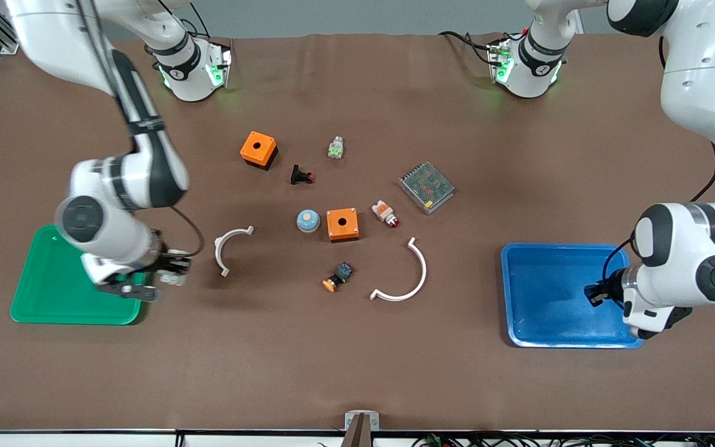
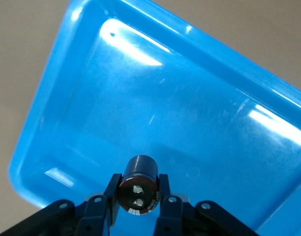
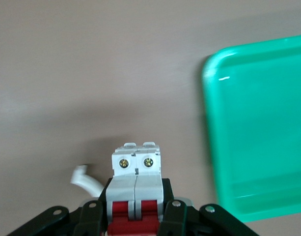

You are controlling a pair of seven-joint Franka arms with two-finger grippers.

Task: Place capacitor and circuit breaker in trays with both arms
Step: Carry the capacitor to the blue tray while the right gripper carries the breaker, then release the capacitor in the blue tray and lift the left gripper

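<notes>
My left gripper point(image 1: 597, 293) is over the blue tray point(image 1: 544, 298), shut on the capacitor point(image 1: 593, 294). In the left wrist view the capacitor point(image 2: 140, 169) is a black cylinder with two pale terminals on its dark end, clamped between the fingers of the left gripper point(image 2: 138, 191) above the tray floor point(image 2: 189, 118). My right gripper point(image 1: 168, 273) is well above the table beside the green tray point(image 1: 59, 292), at the edge toward the table's middle. It is shut on the circuit breaker point(image 1: 173, 279). In the right wrist view the white-grey breaker point(image 3: 136, 169) with its red lever sits in the right gripper point(image 3: 136, 206), beside the green tray point(image 3: 258, 132).
In the table's middle lie two orange boxes point(image 1: 258, 149) point(image 1: 342, 224), a black push-button point(image 1: 301, 176), a green-white part point(image 1: 335, 148), a meshed metal box point(image 1: 426, 187), a blue dome point(image 1: 308, 220), a white-orange part point(image 1: 385, 213), a blue-black part point(image 1: 338, 277) and two white curved pieces point(image 1: 231, 248) point(image 1: 404, 279).
</notes>
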